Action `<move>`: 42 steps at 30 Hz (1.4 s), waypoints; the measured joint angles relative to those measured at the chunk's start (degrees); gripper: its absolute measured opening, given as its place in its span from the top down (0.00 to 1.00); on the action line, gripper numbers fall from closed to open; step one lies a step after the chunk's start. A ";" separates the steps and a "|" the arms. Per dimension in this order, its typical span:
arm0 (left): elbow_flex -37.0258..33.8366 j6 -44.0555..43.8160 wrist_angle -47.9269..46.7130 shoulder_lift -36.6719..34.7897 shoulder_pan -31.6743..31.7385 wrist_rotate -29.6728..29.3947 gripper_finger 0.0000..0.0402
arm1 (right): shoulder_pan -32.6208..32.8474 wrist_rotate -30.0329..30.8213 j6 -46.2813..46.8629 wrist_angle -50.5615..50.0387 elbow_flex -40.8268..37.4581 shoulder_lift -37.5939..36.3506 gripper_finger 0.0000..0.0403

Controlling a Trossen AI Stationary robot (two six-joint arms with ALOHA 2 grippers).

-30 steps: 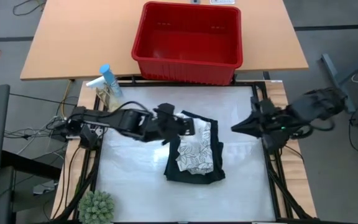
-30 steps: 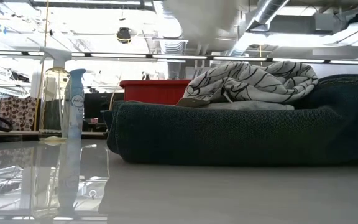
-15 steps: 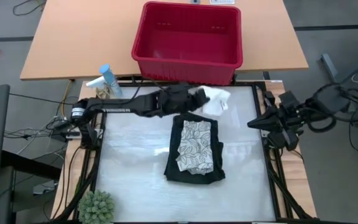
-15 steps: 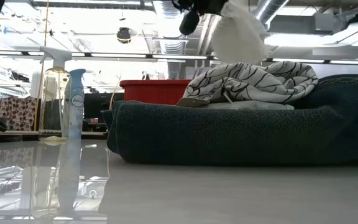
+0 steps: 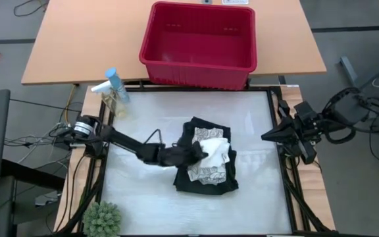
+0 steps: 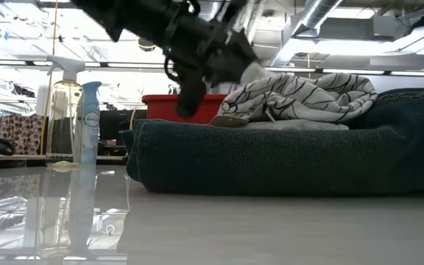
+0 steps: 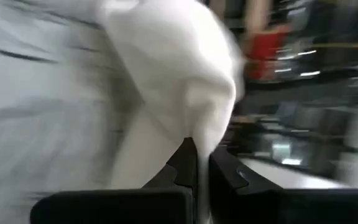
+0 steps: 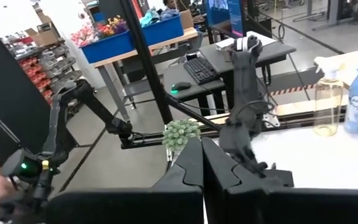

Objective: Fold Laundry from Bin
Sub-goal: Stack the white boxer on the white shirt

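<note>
Looked like an open workshop-lab: exposed ceiling ducts (image 6: 322, 11), parts bins (image 8: 132, 37), a keyboard desk (image 8: 229, 59) beyond shut jaws.

The left wrist view is smeared by motion: the small whitish cloth (image 7: 166, 81) fills the middle of it as a soft white blur, and the red shape (image 7: 267, 46) at two o'clock cannot be identified. In the low view the dark garment (image 6: 285, 158) runs off the three o'clock edge, and the left hand (image 6: 197, 81) is streaked, its fingertips lost against the leaf-patterned cloth (image 6: 308, 94).
</note>
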 joint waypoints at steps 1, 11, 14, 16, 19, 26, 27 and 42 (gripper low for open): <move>-0.47 -0.45 3.33 -0.09 -0.18 -0.89 1.00 | 0.00 -0.02 -0.32 0.07 0.00 0.02 0.96; -0.51 -8.44 -12.18 -0.43 -0.47 2.97 1.00 | -0.09 6.49 4.84 -9.53 -0.10 2.57 0.96; -0.51 -7.76 -15.67 -0.40 -0.38 5.30 1.00 | -0.93 11.57 12.44 -18.66 -2.18 5.96 0.96; -0.51 -7.27 -18.08 -0.40 -0.42 5.45 1.00 | -2.43 11.71 15.11 -20.63 -5.14 8.35 0.96; -0.51 -6.30 -17.64 -0.40 -0.42 4.27 1.00 | -5.02 7.75 15.75 -19.02 -10.69 12.25 0.96; -0.51 -3.38 -15.54 -0.40 -0.47 3.50 1.00 | -12.08 4.42 8.10 -4.98 -21.79 18.88 0.96; -0.51 -3.13 -15.25 -0.40 -0.54 3.49 1.00 | -13.41 3.62 6.17 -2.56 -22.99 19.58 0.96; -0.51 -1.01 -13.82 -0.40 -0.64 2.35 1.00 | -21.03 -0.95 -0.15 12.88 -38.56 29.69 0.96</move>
